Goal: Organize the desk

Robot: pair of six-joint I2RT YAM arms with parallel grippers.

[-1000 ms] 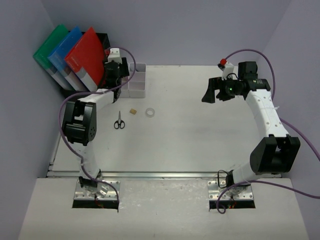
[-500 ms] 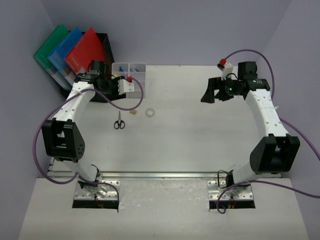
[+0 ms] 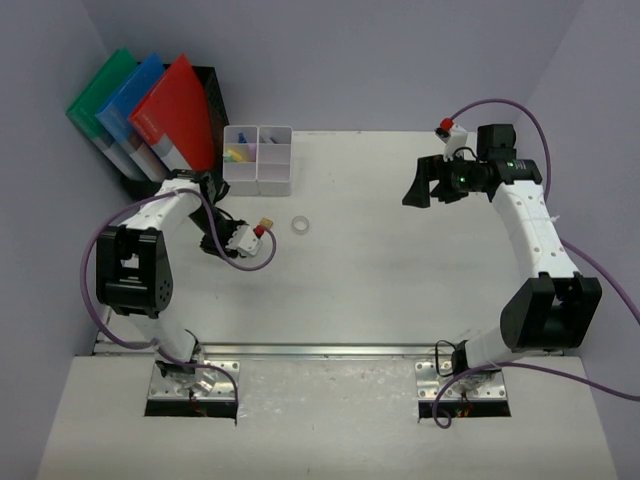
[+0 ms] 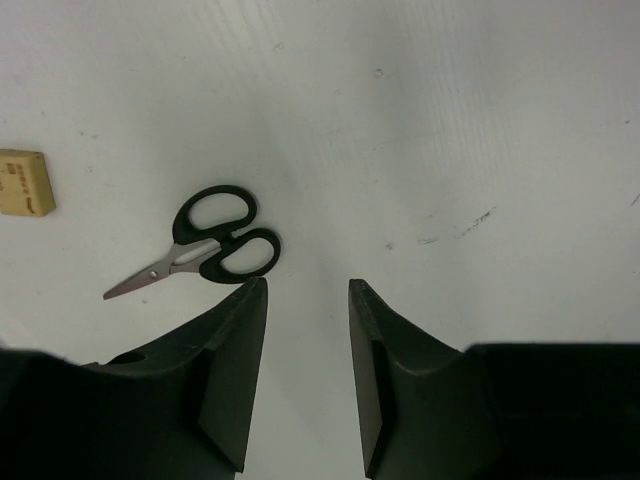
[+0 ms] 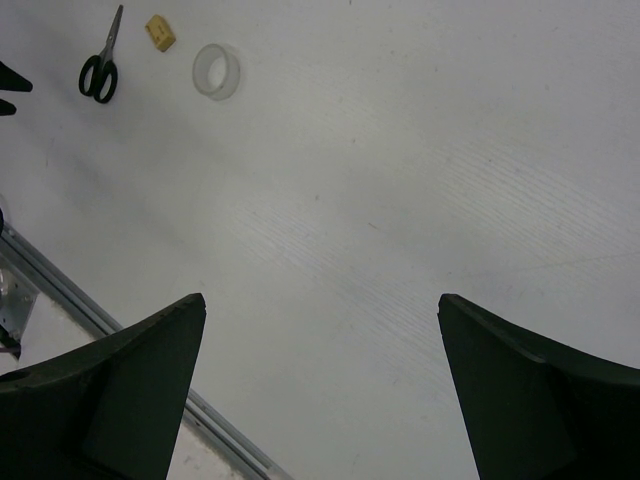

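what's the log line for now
left gripper: open, empty, near black-handled steel scissors | right gripper: open, empty | white flat desk: scissors, tan rectangular eraser, clear tape ring loose

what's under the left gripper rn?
Below the left gripper: bare desk between the jaws, black-handled scissors just beyond the tips, untouched. In the top view the left arm hides them.

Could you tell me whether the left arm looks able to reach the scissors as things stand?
Probably yes. The left gripper hovers just beside the scissors, jaws apart and empty. The scissors lie flat on the bare desk, the eraser lies apart from them, and nothing covers them.
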